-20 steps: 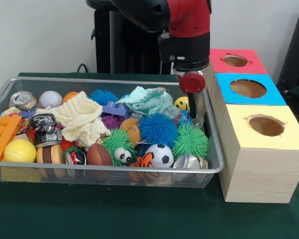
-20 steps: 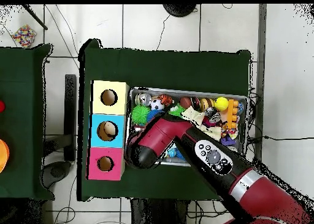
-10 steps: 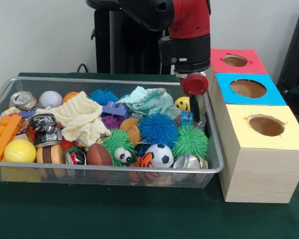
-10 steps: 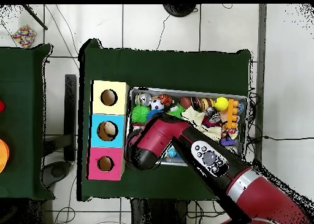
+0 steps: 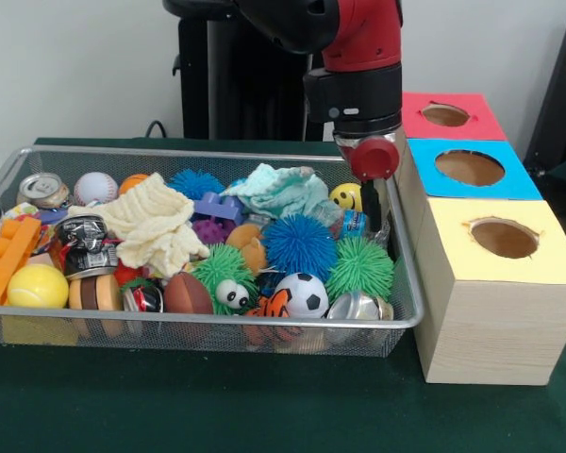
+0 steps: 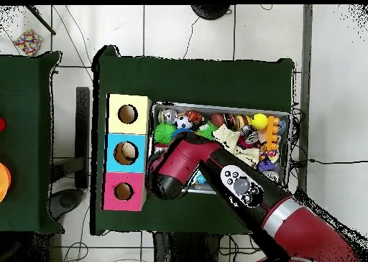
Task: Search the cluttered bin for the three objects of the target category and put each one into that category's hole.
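Mostly soft, spiky and shiny stuff in a wire bin

My arm (image 5: 358,57) is glossy red and black plastic shell, smooth all over. The bin (image 5: 217,326) is fine silvery metal mesh with a polished rim. Inside it: a nubbly cream knit cloth (image 5: 156,226), a thin crumpled teal cloth (image 5: 283,189), rubbery spiky balls in blue (image 5: 299,245) and green (image 5: 360,268), a glossy soccer ball (image 5: 305,293), a matt yellow ball (image 5: 37,285), shiny dented cans (image 5: 43,190), and hard orange plastic bricks (image 5: 8,257). The boxes (image 5: 491,321) look like pale raw wood with matt coloured paper tops. The table (image 5: 217,406) wears dark green cloth, matt.
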